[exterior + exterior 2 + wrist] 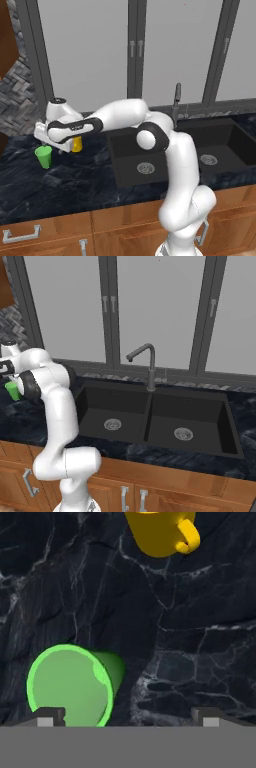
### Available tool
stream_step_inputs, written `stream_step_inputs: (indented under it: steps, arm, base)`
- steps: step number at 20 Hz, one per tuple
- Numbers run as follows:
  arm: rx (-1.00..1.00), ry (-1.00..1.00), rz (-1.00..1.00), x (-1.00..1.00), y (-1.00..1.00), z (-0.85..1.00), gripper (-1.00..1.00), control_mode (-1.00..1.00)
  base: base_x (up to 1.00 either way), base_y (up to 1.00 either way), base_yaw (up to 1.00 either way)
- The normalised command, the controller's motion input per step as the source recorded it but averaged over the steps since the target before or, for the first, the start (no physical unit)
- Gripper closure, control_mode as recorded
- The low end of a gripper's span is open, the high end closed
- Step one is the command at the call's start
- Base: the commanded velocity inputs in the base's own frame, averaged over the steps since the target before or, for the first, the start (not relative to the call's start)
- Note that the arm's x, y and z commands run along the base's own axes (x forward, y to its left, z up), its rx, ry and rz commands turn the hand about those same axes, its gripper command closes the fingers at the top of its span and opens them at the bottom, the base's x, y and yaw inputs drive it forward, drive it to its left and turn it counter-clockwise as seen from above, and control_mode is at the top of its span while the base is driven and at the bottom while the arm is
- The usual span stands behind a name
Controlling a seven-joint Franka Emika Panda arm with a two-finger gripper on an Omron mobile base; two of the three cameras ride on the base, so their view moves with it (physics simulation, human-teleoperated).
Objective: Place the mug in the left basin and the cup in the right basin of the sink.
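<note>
The green cup (44, 156) stands upright on the dark marble counter left of the sink, and the yellow mug (77, 145) stands just behind and to its right, partly hidden by my hand. My gripper (61, 148) hangs over the counter between them, open and empty. In the hand view the cup (70, 684) lies by the left fingertip (50, 717), the mug (160, 532) sits at the top with its handle to the right, and part of the cup and bare counter lie between my gripper's (129, 717) fingers. The black sink has a left basin (127, 150) and a right basin (225, 142).
A slim dark faucet (176, 100) rises behind the ridge between the basins. Tall grey window frames line the back wall. Wooden cabinet fronts (45, 232) run under the counter's front edge. The cup (12, 390) peeks out at the far left of the right base view.
</note>
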Motion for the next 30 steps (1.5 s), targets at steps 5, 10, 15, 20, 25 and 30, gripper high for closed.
stream_step_inputs:
  steps: [5, 10, 15, 20, 25, 30]
  arm:
    - [-0.02, 0.00, 0.00, 0.21, 0.17, -0.21, -1.00, -1.00]
    - [-0.03, 0.00, 0.00, 0.20, 0.10, -0.19, -1.00, -1.00]
    - [-0.03, 0.00, -0.01, 0.17, 0.07, -0.20, -1.00, -1.00]
    - [-0.02, 0.01, -0.01, 0.06, 0.11, -0.23, -1.00, -1.00]
    - [-0.02, 0.01, 0.00, 0.00, 0.17, -0.24, 1.00, -1.00]
    - [-0.03, 0.02, -0.01, -0.05, 0.03, -0.12, 1.00, -1.00]
  base:
    - [0.00, 0.00, 0.00]
    - [0.00, 0.00, 0.00]
    - [0.00, 0.00, 0.00]
    - [0.00, 0.00, 0.00]
    - [0.00, 0.00, 0.00]
    - [0.00, 0.00, 0.00]
